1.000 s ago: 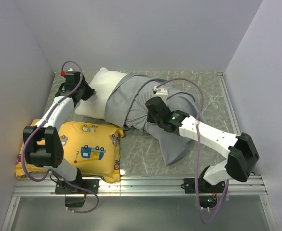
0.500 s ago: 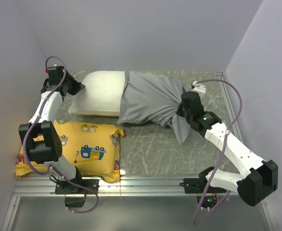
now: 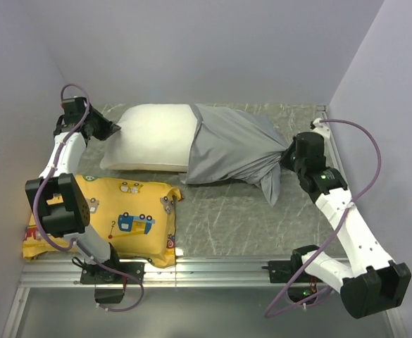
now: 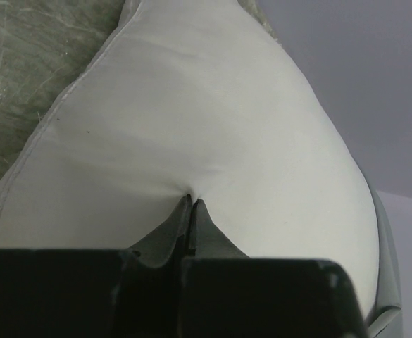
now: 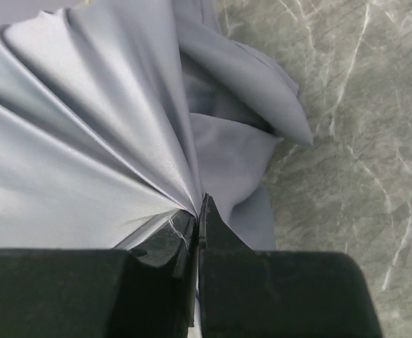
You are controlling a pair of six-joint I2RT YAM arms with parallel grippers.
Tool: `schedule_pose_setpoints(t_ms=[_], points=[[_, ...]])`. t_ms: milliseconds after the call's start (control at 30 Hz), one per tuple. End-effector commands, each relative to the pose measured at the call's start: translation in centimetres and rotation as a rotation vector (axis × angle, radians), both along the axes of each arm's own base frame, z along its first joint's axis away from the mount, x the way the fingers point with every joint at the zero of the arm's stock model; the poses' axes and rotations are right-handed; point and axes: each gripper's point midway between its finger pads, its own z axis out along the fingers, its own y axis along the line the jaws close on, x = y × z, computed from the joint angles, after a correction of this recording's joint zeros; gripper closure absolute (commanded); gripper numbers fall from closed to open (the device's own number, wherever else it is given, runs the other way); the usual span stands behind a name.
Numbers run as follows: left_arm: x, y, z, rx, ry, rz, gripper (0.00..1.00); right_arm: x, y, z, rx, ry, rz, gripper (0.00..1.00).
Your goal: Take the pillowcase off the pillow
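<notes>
Stripping the pillowcase (image 3: 230, 151) off the pillow (image 3: 153, 137) is, I judge, the step in hand: my left hand (image 4: 191, 203) pinches the pillow's bare white end, my right hand (image 5: 199, 205) is clenched on bunched grey cloth, which covers about half the pillow on the worktop (image 3: 220, 211). Next I should draw the hands wider apart

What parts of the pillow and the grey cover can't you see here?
1. Top view: the right end of the pillow is hidden inside the pillowcase, so where it stops is unclear.
2. Top view: the left arm covers part of the yellow cushion.
3. Right wrist view: grey folds around the right gripper hide the pillow entirely.
4. Left wrist view: the pillow beyond the left gripper blocks almost all the pillowcase.
</notes>
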Motion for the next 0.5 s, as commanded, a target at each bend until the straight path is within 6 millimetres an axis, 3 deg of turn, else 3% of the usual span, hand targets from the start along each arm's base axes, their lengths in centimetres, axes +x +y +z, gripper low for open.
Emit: schedule_pose_setpoints(t_ms=[0, 67, 100, 167, 200, 267, 300, 367, 433, 467], points=[[2.3, 6.3, 2.7, 0.151, -0.102, 0.159, 1.00, -0.3, -4.3, 5.7, -0.048, -0.151, -0.146, 1.00], [2.8, 5.3, 3.3, 0.130, -0.128, 0.114, 1.00, -0.1, -1.6, 6.1, 0.008, -0.167, 0.008, 1.00], [3.2, 3.9, 3.0, 0.118, -0.125, 0.068, 0.99, 0.0, -0.3, 5.8, 0.024, -0.153, 0.062, 1.00], [4.1, 2.3, 4.8, 0.154, -0.152, 0.015, 0.99, 0.4, 1.0, 3.9, -0.007, -0.090, 0.101, 1.00], [4.3, 0.4, 5.2, 0.165, -0.155, -0.029, 0.92, 0.4, 2.7, 3.2, -0.016, -0.072, 0.142, 1.00], [5.2, -1.0, 7.5, 0.218, -0.199, -0.068, 0.75, 0.7, 4.2, 1.1, -0.023, -0.024, 0.177, 1.00], [5.4, -2.9, 8.0, 0.229, -0.207, -0.109, 0.53, 0.7, 5.2, 0.3, -0.016, -0.008, 0.202, 1.00], [5.5, -5.3, 9.0, 0.260, -0.207, -0.175, 0.31, 0.6, 7.6, -2.0, -0.017, 0.035, 0.262, 1.00], [5.0, -6.3, 9.8, 0.278, -0.222, -0.188, 0.23, 0.6, 9.1, -4.2, -0.025, 0.084, 0.293, 1.00], [4.3, -8.2, 9.7, 0.276, -0.226, -0.217, 0.17, 0.6, 9.3, -4.7, -0.027, 0.097, 0.299, 1.00]])
